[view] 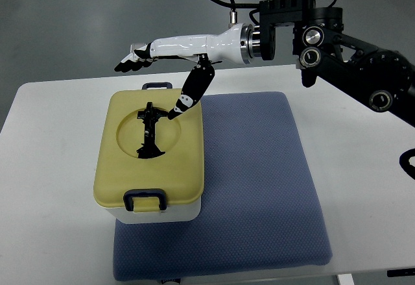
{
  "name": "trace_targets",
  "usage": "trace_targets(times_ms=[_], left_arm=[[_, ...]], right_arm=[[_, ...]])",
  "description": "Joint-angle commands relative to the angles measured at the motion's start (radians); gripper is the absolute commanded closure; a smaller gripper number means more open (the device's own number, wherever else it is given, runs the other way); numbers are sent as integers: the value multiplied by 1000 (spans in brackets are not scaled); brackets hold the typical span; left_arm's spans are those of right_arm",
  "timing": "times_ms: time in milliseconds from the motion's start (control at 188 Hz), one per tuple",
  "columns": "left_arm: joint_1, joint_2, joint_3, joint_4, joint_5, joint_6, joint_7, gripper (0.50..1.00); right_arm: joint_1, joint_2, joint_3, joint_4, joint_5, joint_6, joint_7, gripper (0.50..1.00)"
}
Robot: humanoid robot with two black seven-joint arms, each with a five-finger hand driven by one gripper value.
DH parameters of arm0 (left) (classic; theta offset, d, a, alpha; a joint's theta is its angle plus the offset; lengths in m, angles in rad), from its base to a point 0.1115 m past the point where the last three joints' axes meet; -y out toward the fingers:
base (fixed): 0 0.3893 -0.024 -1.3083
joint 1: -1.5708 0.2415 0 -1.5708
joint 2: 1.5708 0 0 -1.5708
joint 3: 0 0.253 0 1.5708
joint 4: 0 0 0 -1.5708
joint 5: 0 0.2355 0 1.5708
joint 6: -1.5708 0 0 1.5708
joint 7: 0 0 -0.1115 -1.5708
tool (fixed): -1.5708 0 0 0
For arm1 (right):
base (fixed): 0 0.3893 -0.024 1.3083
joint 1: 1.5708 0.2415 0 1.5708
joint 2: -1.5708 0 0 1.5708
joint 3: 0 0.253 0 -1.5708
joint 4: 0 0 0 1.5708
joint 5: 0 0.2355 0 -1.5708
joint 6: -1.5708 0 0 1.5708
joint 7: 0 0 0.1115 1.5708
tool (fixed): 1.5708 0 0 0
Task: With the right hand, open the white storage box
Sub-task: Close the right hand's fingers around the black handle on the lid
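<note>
Storage box point(152, 161) sits latched; the right hand point(165, 51) hovers above, fingers extended and empty, and should drop to the far clasp point(157, 86) first.

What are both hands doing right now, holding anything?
Right hand: open, fingers extended above the far edge of the storage box, thumb angled down toward the yellow lid, holding nothing.
Left hand: not in view.
</note>
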Motion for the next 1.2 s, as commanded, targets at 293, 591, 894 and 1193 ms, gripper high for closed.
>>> trace_targets(times_ms=[293,591,894,1193], left_arm=[[0,0,1,1,0,0,0,500],[0,0,1,2,0,1,0,500],[0,0,1,1,0,0,0,500],[0,0,3,2,0,1,0,500]], right_arm=[[-58,32,-2,-1,-60,0,14,564],[-80,88,-42,-20,-118,-186,19,566],[-109,102,-47,-20,-128,-255,23,572],[-133,102,-59,-20,-129,-281,23,611]])
